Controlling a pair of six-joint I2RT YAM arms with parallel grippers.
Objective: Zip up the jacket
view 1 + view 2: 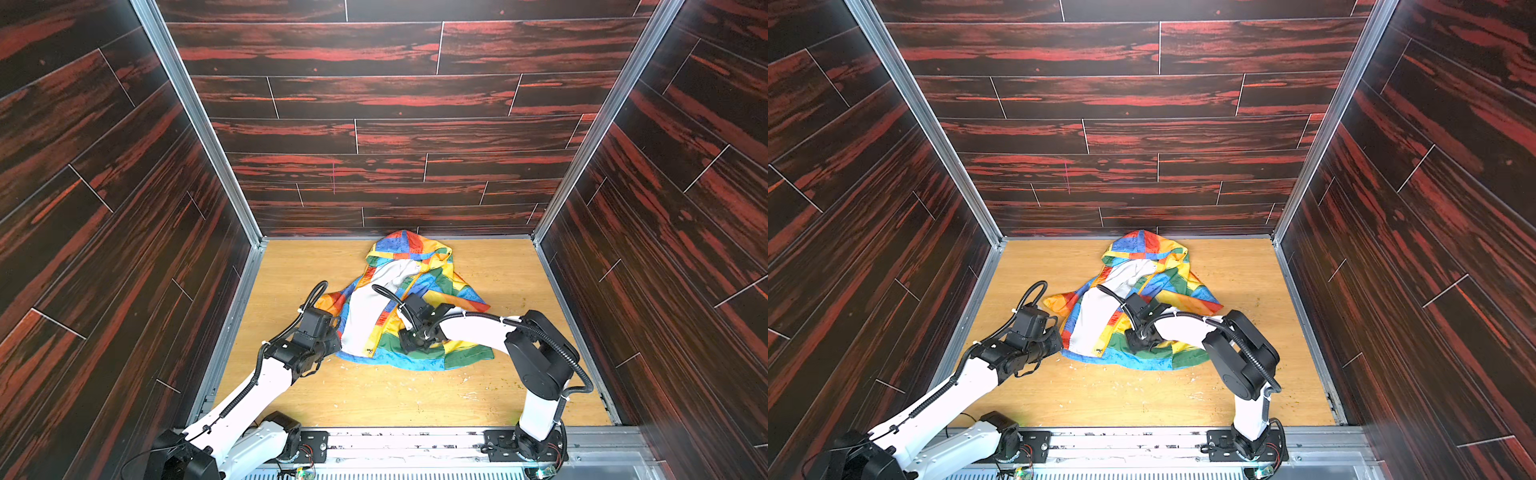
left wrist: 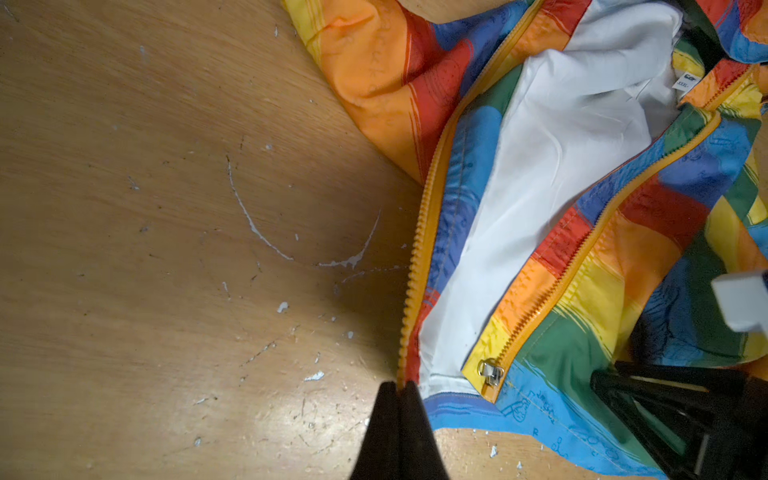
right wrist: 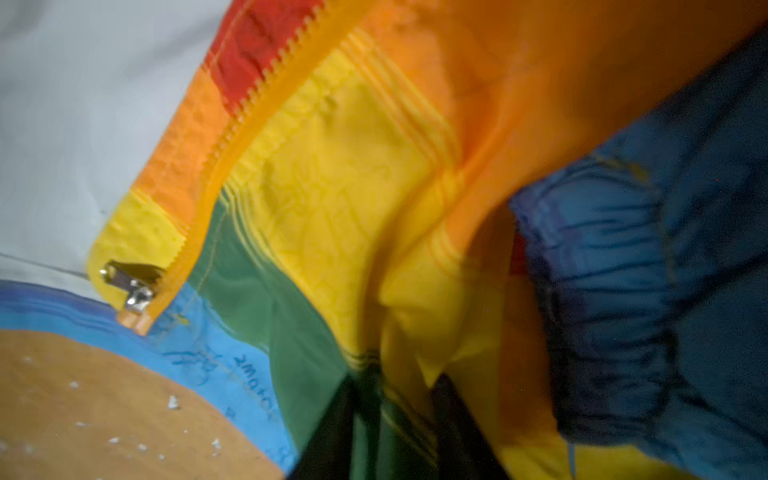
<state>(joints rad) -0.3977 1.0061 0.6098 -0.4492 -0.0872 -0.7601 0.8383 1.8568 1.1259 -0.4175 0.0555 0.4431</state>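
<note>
1. Left wrist view: left gripper pinches shut on the jacket's loose zipper end, probably steadying it.
2. Beside it, right gripper is closing on a fabric fold near the slider.
3. Jacket sprawls unzipped on the table, hood farthest.

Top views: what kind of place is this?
Likely a robot test cell, not a home: wood-print panel walls in aluminium framing, left arm and right arm bolted to a front rail, scuffed wooden table with a jacket on it.
</note>
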